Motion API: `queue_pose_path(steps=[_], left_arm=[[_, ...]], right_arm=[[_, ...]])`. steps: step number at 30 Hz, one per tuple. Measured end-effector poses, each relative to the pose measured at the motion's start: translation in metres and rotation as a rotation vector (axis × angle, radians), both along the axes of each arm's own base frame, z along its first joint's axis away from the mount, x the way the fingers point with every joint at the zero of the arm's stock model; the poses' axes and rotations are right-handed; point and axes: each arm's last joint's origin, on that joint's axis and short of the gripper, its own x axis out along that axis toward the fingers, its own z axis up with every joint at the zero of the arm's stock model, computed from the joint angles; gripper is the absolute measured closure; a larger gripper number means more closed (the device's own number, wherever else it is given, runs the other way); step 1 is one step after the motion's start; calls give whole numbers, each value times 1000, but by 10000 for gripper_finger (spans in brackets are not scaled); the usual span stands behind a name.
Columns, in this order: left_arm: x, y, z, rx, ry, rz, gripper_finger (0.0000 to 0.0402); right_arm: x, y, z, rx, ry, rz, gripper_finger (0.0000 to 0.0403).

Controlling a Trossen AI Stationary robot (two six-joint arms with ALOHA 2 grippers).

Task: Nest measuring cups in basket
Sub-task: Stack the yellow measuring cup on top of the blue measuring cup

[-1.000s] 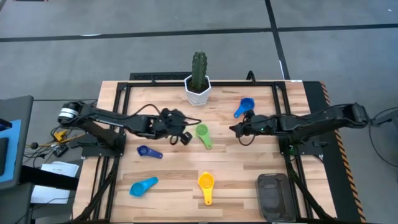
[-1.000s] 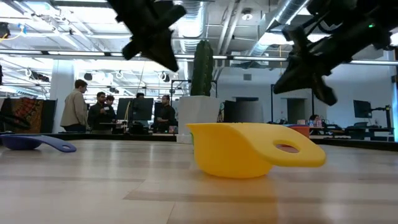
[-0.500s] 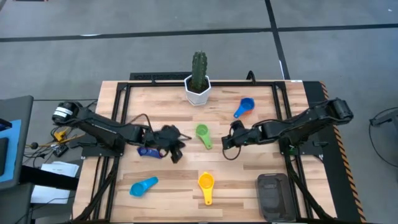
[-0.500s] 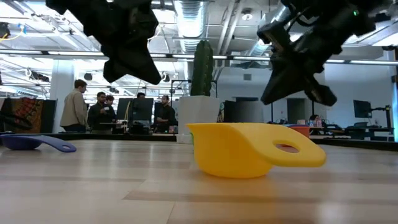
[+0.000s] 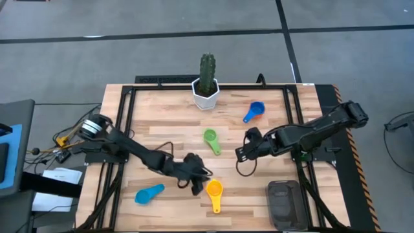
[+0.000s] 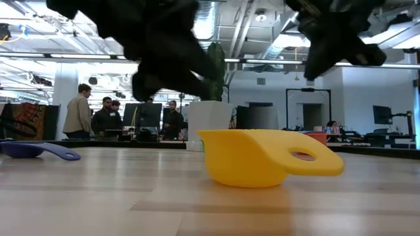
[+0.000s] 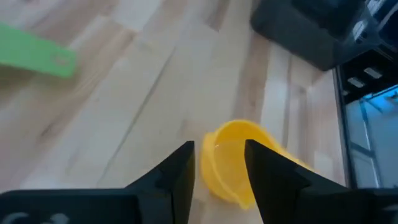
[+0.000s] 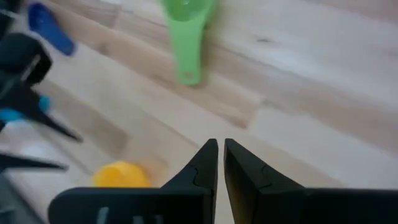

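Note:
The yellow measuring cup rests upright on the table near its front edge, handle toward the near edge. My left gripper hovers open just left of it; in the left wrist view the cup shows beyond the gap between my fingers. My right gripper hangs slightly open and empty over mid-table, to the right of the green cup. A blue cup lies far right, a light blue one near left, a dark blue one at the left. The dark grey basket sits at the near right.
A white hexagonal pot with a cactus stands at the far middle of the table. Black frame rails run along the table's left and right sides. People stand in the room beyond the far edge.
My left gripper has swept from mid-table toward the near edge and to the right, ending beside the yellow cup. My right gripper has drifted toward the near edge. The cups have stayed where they were.

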Motion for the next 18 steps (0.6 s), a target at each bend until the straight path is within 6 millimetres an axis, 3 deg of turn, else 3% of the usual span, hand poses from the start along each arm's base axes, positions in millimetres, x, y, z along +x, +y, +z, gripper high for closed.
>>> queue_pose_path(steps=[5, 10, 18], left_arm=[[27, -14, -8, 17, 42, 39, 268], [52, -23, -14, 55, 144, 85, 268], [57, -23, -10, 72, 265, 141, 268]], right_arm=[[-19, -8, 4, -25, 118, 11, 352], [-35, -2, 13, -43, 150, 91, 352], [-47, 9, 15, -135, 144, 114, 352]])
